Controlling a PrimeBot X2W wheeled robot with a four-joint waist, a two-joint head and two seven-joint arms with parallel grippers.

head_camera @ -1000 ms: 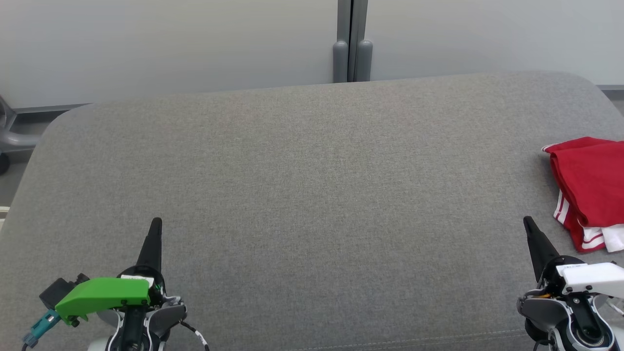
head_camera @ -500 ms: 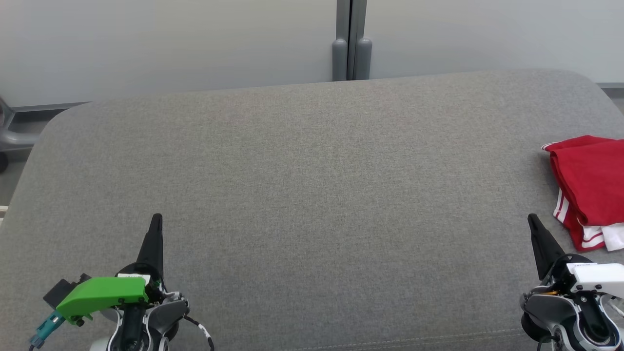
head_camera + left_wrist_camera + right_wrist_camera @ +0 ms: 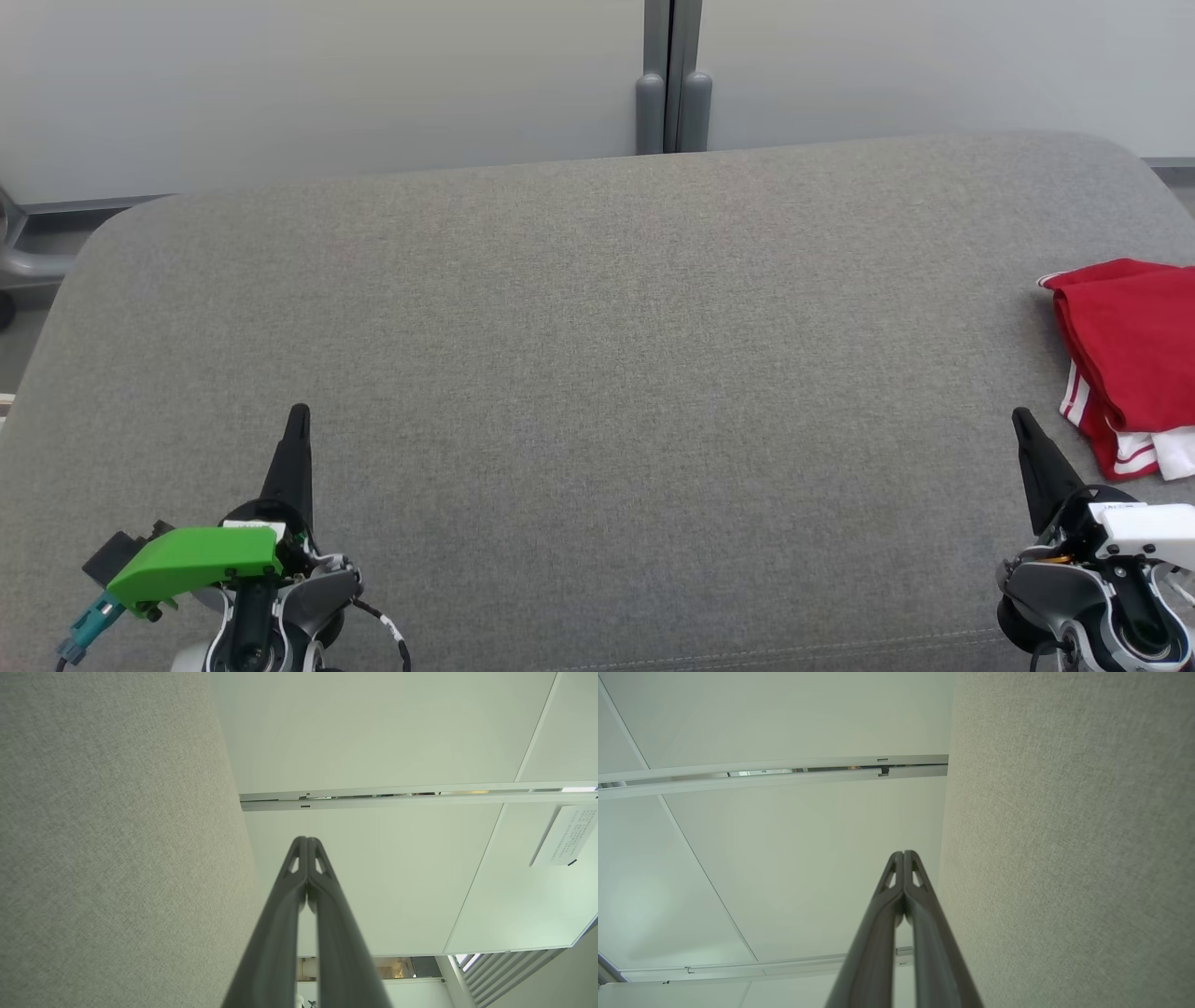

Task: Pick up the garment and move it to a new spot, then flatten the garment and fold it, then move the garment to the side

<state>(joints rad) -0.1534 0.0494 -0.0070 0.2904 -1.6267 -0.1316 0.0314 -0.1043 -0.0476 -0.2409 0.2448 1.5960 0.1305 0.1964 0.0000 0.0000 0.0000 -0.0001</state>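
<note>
Both grippers are idling near the front edge, the left gripper (image 3: 297,418) and the right gripper (image 3: 1021,420) each pressing its two fingers together on nothing. Beneath them, the grey upholstered surface (image 3: 597,373) is spreading across the head view, with pale wall panels (image 3: 327,84) standing behind it. The red garment (image 3: 1134,345), trimmed in white, is lying in compact layers at the surface's far right, just beyond the right gripper and apart from it, partly running out of frame. Judging by that layered bundle, the set-aside step is looking complete; if it is not, the right arm is needing to open and reach rightward. A grey post (image 3: 674,103) is joining the panels, and nothing is blocking that reach.
</note>
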